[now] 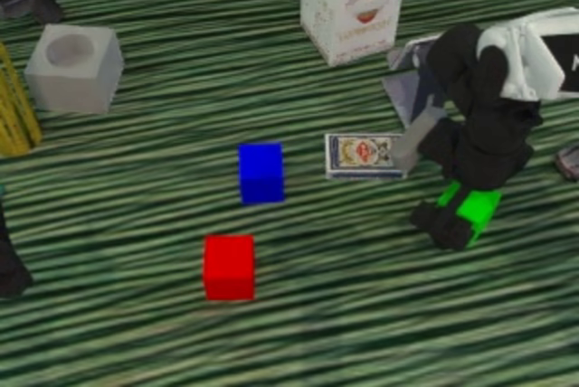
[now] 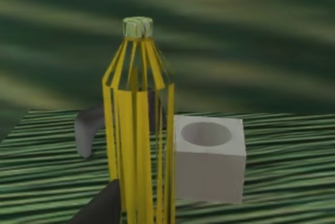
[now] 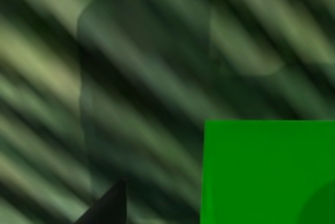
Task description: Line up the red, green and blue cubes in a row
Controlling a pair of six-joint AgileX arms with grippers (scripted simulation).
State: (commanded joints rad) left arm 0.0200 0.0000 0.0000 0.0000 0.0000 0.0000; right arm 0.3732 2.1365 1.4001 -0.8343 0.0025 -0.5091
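Top view: right gripper [image 1: 459, 217] sits at table's right side, fingers open at the green cube [image 1: 477, 205], which shows only partly under the black arm. Blue cube [image 1: 261, 172] lies near table centre, red cube [image 1: 228, 266] just below it & slightly left, the two apart. Card deck [image 1: 363, 155] lies btwn blue cube & right arm; white carton [image 1: 354, 3] stands at top. Grey block [image 1: 75, 67] w/ round hole is upper left, yellow bottle [image 1: 14, 107] beside it at left edge. Left arm parked at left edge, barely in view; can't tell its fingers. Left wrist view: yellow bottle upright, grey block just beside it. Right wrist view: green cube fills one corner close up, over striped green table [image 3: 131, 77].
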